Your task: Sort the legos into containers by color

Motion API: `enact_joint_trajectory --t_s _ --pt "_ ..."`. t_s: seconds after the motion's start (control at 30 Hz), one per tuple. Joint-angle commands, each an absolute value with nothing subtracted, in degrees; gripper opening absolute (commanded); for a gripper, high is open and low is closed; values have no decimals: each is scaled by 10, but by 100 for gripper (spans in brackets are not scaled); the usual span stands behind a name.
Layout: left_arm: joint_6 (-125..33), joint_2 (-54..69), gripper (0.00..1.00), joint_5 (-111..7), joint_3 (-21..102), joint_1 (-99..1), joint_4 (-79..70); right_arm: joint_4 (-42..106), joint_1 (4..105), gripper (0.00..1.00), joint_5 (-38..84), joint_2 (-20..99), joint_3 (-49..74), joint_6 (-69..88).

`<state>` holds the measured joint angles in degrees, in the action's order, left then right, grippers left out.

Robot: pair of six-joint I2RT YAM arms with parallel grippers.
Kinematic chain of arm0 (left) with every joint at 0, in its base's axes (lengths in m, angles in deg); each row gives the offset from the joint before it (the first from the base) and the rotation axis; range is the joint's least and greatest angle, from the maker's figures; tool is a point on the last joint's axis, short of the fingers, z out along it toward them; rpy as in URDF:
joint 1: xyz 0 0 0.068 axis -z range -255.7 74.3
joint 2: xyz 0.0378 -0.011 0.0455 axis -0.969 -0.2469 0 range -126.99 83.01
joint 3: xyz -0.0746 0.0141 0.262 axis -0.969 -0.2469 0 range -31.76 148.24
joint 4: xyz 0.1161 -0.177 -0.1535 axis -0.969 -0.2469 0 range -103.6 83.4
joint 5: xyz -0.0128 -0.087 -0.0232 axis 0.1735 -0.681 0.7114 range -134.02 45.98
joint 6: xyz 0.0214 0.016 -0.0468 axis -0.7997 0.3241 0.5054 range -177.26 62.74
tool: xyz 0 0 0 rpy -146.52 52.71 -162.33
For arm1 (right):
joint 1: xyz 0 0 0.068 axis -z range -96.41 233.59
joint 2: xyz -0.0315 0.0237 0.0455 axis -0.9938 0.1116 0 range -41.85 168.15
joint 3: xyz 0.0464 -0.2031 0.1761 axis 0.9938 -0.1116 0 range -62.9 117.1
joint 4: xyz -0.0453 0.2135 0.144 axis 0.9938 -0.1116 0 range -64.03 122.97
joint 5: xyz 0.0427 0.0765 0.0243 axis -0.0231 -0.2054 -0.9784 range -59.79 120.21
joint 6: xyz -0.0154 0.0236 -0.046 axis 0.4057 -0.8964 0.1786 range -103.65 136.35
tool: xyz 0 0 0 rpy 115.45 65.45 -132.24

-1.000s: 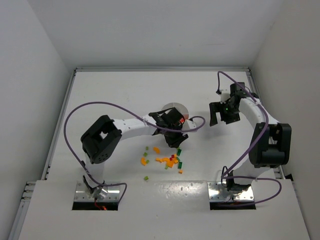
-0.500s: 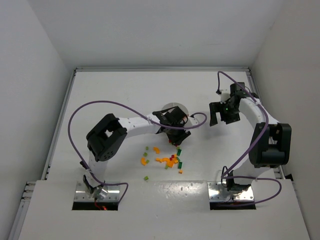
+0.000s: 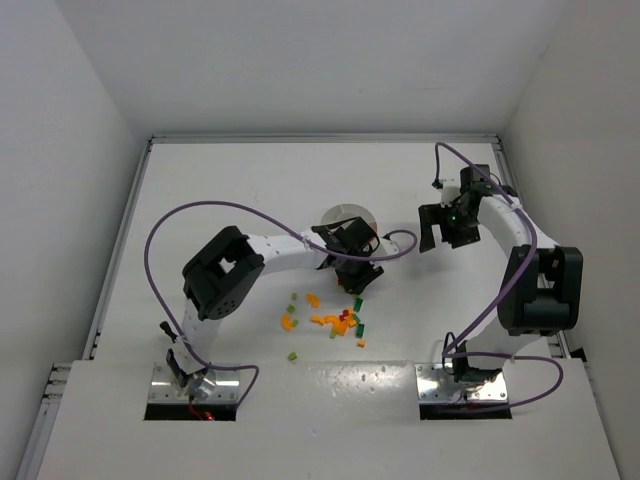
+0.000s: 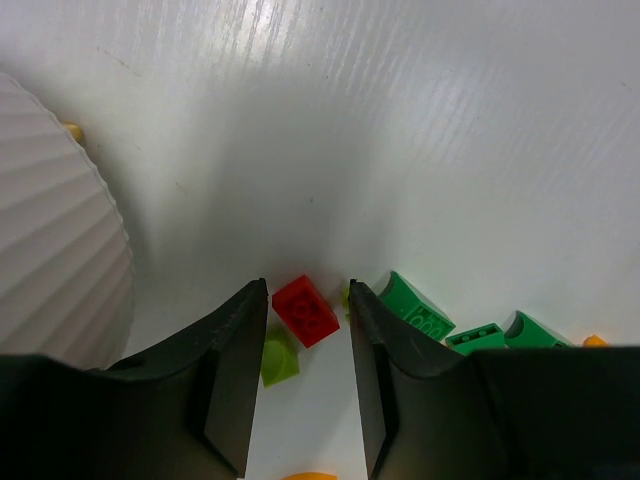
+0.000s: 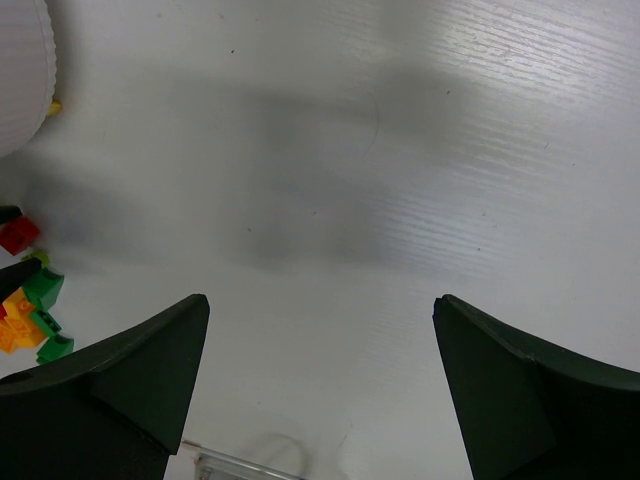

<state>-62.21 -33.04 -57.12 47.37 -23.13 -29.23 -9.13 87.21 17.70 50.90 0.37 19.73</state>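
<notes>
L gripper (image 4: 305, 290) sits low over the table (image 4: 420, 120), just beside the white dish (image 4: 50, 230), jaws set narrow w/ one red brick (image 4: 305, 310) btw the tips. Thin slivers of table show either side of it, so prob. not pinched yet; brick lies flat on the table. Narrow setting makes sense: brick is far smaller than the fingers (image 4: 235, 370), and neighbours crowd in, so a wide approach would knock them about.

Neighbours: lime piece (image 4: 278, 358) touching the left finger's inner side, dark green bricks (image 4: 415, 305) just right of the other finger. Judgement: closing here could catch the lime bit too.

Red brick: glossy, sq., studs up, turned diagonal to the jaws, so corners may meet the pads first and it could twist.

From top cam the rest of the legos (image 3: 335, 320), orange, yellow, green, a few red, lie scattered on the table on the arm bases' side of the dish; the arm hides the dish interior.

R gripper (image 5: 320, 300) hangs spread wide, holding nothing, over bare table well right of the dish, likely parked clear of the L arm
</notes>
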Motion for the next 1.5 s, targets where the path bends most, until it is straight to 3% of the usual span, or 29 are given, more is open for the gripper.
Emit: enact_joint_trajectory --t_s 0.0,0.57,0.83,1.13,1.47 --pt "-614 -334 44 -564 491 -225 -286 -83 869 94 171 509 16 192" --pt "-630 -315 34 -553 456 -236 -286 -83 869 92 171 514 21 192" --pt "-684 -241 15 -613 443 -236 -291 -83 869 92 171 514 21 192" --pt "-678 -164 14 -637 495 -253 -309 -83 869 92 171 519 27 192" --pt "-652 -210 14 -626 550 -328 -315 -83 869 92 171 539 55 192"
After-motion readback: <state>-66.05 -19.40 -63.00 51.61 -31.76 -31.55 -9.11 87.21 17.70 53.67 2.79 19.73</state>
